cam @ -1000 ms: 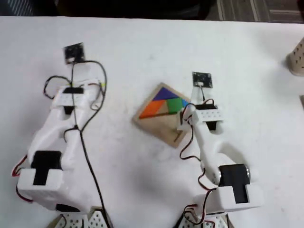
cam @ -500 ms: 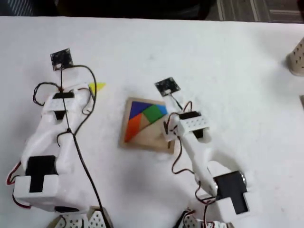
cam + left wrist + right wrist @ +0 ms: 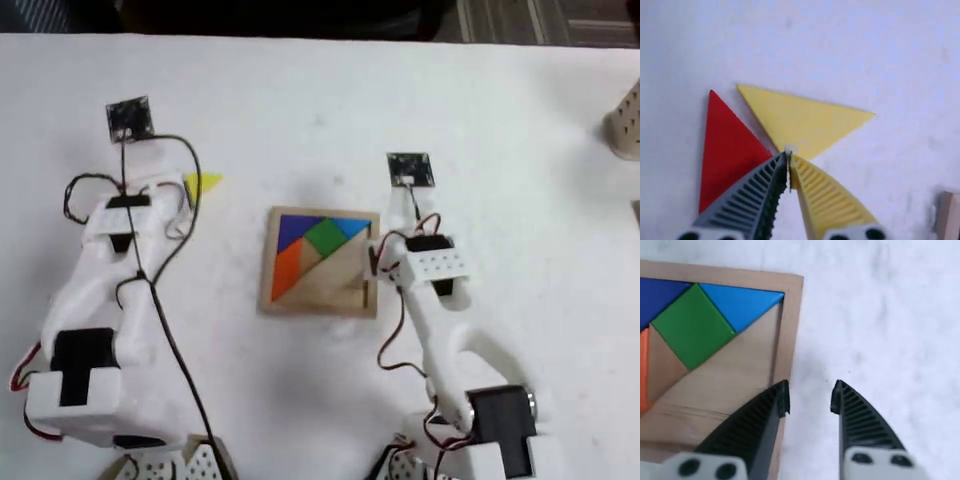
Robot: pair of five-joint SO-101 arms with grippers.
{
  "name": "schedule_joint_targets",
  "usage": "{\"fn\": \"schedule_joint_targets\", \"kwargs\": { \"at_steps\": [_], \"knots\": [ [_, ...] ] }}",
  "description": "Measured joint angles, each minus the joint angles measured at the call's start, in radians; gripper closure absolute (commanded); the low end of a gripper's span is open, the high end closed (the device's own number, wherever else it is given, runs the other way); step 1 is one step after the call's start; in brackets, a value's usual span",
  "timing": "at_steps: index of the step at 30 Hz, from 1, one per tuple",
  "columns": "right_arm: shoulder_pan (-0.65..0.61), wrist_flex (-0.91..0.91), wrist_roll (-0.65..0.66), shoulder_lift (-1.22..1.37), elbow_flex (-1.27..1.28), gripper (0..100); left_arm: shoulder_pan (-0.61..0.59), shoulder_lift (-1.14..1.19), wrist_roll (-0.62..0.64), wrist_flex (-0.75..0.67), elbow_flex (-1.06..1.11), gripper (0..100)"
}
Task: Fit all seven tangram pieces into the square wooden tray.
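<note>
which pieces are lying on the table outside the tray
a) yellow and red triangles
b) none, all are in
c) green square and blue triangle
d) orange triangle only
a: the yellow triangle and red triangle lie flat on the white table by the left gripper, not in the tray.

We have three cameras on the scene. The high one sits off the arms and looks steeply down on the tabletop (image 3: 480, 110). It is far enough back to take in both arms and the whole wooden tray (image 3: 335, 285). The left wrist camera rides close above the tabletop, looking along the left hand (image 3: 788, 157) to the yellow triangle (image 3: 800, 122), which the high view shares. The right wrist camera looks just as closely past the right hand (image 3: 810, 395) onto one tray corner, likewise shared.
</note>
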Motion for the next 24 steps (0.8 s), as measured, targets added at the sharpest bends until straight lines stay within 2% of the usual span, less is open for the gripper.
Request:
{"fn": "schedule_joint_targets", "kwargs": {
  "at_steps": [4, 11, 17, 22, 24],
  "knots": [
    [0.0, 0.0, 0.0, -0.009, 0.029, 86.0, -0.002, 0.0, 0.074, 0.0, 0.0, 74],
    [0.0, 0.0, 0.0, -0.011, 0.034, 86.1, -0.002, 0.094, 0.256, 0.014, -0.068, 74],
    [0.0, 0.0, 0.0, -0.011, 0.034, 86.1, -0.026, 0.325, 0.371, 0.241, -0.382, 73],
    [0.0, 0.0, 0.147, -0.011, 0.034, 86.1, -0.028, 0.37, 0.6, 0.486, -0.585, 59],
    [0.0, 0.0, 0.189, -0.011, 0.034, 86.1, -0.025, 0.371, 0.715, 0.528, -0.608, 54]
  ]
}}
